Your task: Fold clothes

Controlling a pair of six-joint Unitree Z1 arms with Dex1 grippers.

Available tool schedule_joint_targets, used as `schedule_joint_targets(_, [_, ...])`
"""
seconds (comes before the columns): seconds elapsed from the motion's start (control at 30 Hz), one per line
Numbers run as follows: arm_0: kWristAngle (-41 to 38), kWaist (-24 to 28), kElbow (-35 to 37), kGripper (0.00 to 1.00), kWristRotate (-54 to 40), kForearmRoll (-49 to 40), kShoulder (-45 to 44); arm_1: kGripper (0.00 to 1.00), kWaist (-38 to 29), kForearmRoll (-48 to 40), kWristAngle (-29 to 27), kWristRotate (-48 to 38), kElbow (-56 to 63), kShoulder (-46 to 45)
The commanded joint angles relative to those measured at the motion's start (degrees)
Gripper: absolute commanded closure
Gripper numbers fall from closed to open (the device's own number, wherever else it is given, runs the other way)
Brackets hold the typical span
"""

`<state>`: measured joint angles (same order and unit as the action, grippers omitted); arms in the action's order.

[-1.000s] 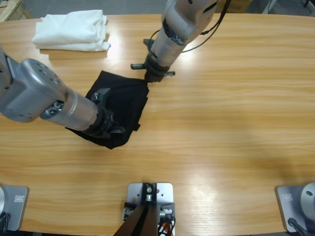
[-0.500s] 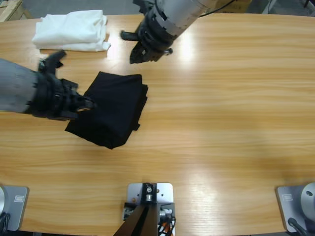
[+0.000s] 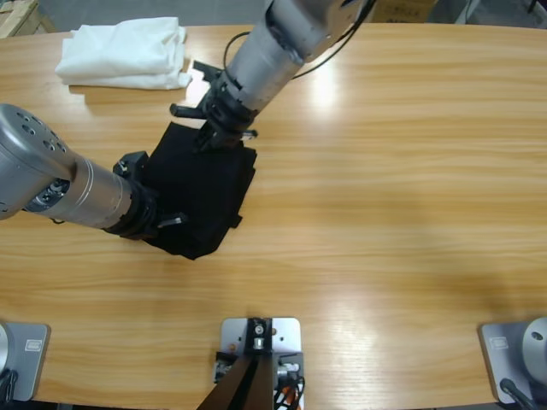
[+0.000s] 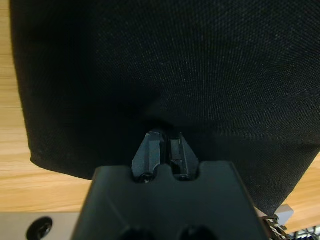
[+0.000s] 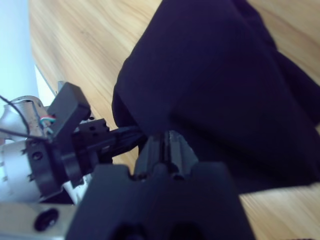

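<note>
The black polo shirt (image 3: 209, 184) lies folded into a small bundle on the table, left of centre; its collar, lettering and tag are hidden. My left arm comes in from the left edge. Its gripper (image 3: 162, 203) is at the bundle's left side, jaws shut with fabric (image 4: 200, 60) puckered at their tips (image 4: 165, 136). My right arm reaches down from the top. Its gripper (image 3: 219, 137) is at the bundle's far edge, jaws shut with their tips above the cloth. The left gripper (image 5: 85, 137) also shows in the right wrist view.
A folded white garment pile (image 3: 124, 53) rests at the far left of the wooden table (image 3: 402, 188), a short way beyond the shirt. Bare wood spreads to the right of the shirt and toward the near edge.
Half a second ago both grippers were lifted clear of the shirt. Both have come back down toward it, the left at its left side and the right at its far edge.
</note>
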<state>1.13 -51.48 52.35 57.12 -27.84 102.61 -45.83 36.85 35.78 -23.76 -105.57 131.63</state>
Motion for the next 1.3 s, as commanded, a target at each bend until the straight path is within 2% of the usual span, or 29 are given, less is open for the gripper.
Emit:
schedule_joint_targets(0.03, [0.38,0.24,-1.81,1.000,0.71,1.03,3.07,1.000,-1.28,0.49,0.87,-1.06,-0.08,5.73])
schedule_joint_targets(0.13, [0.36,0.24,-1.81,1.000,0.63,1.03,3.14,1.000,-1.40,0.65,-0.64,-1.78,-0.16,6.94])
schedule_joint_targets(0.33, [0.36,0.24,-2.52,1.000,0.54,1.03,2.73,1.000,-1.05,1.62,-8.66,-2.24,-1.69,9.01])
schedule_joint_targets(0.47, [0.36,0.24,-3.18,1.000,0.54,1.02,2.33,1.000,0.50,1.70,-11.91,-1.82,-1.62,9.80])
schedule_joint_targets(0.73, [0.38,0.24,-4.55,1.000,0.71,1.03,1.92,1.000,4.84,2.30,-14.05,-0.39,-3.36,8.27])
schedule_joint_targets(0.87, [0.43,0.24,-4.26,1.000,0.71,1.12,1.10,1.000,6.02,2.95,-14.33,2.09,-5.26,2.89])
schedule_joint_targets(0.97, [0.47,0.24,-2.66,1.000,0.73,1.12,-5.23,1.000,5.81,8.82,-13.75,3.79,-8.27,-4.59])
schedule_joint_targets(1.1, [0.45,0.29,3.04,1.000,0.40,1.30,-17.01,1.000,0.15,18.10,-12.00,7.55,-8.39,-11.55])
schedule_joint_targets(1.13, [0.39,0.35,3.74,0.940,-0.27,1.30,-18.15,0.874,-2.07,18.63,-13.37,8.85,-6.21,-12.31])
schedule_joint_targets(1.17, [0.18,0.63,4.23,0.583,-2.98,1.16,-18.82,0.212,-3.51,19.26,-15.32,9.26,-4.59,-12.73])
schedule_joint_targets(1.2, [0.24,0.94,4.29,0.162,-8.15,0.56,-19.42,0.000,-4.93,20.04,-18.17,10.74,-3.49,-13.29])
schedule_joint_targets(1.23, [0.36,1.42,4.27,0.022,-13.42,-1.41,-20.21,0.000,-5.74,20.79,-19.98,12.11,-3.63,-13.49])
schedule_joint_targets(1.3, [0.48,4.72,3.95,0.004,-15.25,-9.69,-24.37,0.000,-6.64,23.87,-20.50,17.68,-6.97,-12.61])
